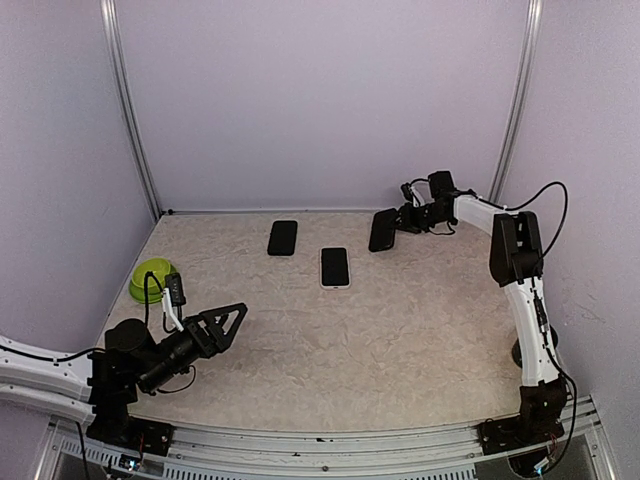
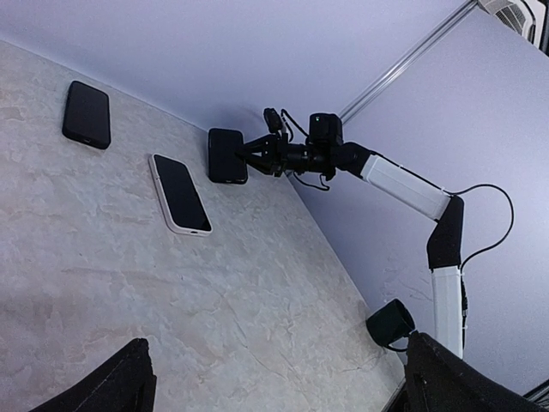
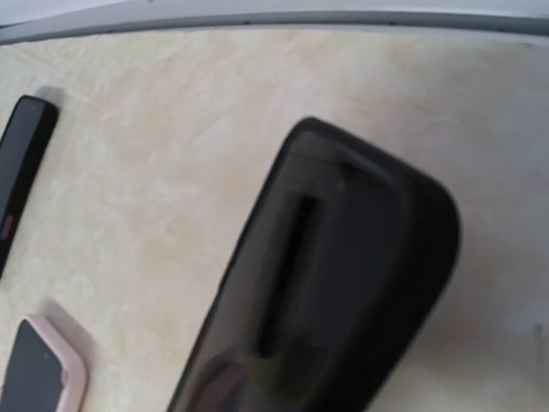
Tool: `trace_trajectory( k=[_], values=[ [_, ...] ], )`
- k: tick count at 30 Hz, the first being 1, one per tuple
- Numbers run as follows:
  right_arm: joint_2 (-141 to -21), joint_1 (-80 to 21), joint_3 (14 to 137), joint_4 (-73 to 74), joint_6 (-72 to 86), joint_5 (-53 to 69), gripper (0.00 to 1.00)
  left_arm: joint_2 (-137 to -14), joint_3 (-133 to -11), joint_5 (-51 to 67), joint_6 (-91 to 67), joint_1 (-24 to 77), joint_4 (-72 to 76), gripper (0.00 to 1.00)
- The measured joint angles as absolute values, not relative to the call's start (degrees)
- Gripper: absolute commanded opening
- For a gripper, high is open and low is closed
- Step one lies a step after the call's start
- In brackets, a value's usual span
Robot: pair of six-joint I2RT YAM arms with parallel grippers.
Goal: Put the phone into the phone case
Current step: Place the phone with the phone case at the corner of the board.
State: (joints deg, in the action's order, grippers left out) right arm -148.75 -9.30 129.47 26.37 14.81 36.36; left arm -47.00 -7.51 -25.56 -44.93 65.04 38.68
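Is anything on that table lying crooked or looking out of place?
Yes: the black phone case at the far right is tipped up at the right gripper instead of lying flat. The black phone and the white-edged phone lie flat on the table.

Overhead, the light is even and soft. The surface [image 1: 400,340] reads pale and bright, with only faint shadows beside the things on it. The walls [image 1: 320,100] carry a lilac cast. My left wrist view is sharp but tilted. My right wrist view is poor: the black case [image 3: 343,275] takes up about a third of it, badly out of focus, and the phone [image 3: 39,369] in the corner is fuzzy too.
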Motion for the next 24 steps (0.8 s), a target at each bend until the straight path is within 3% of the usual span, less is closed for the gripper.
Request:
trace_trajectory(
  k=[6, 24],
  values=[
    [-149.62, -8.54, 129.8, 25.91, 15.18, 36.25, 0.35, -47.18, -7.4, -25.56, -45.17, 65.06, 38.33, 0.99],
    [-152.44, -8.34, 131.31, 20.78, 18.35, 35.9, 0.37, -47.94, -7.38, -25.74, -46.26, 65.08, 37.85, 0.99]
  ],
)
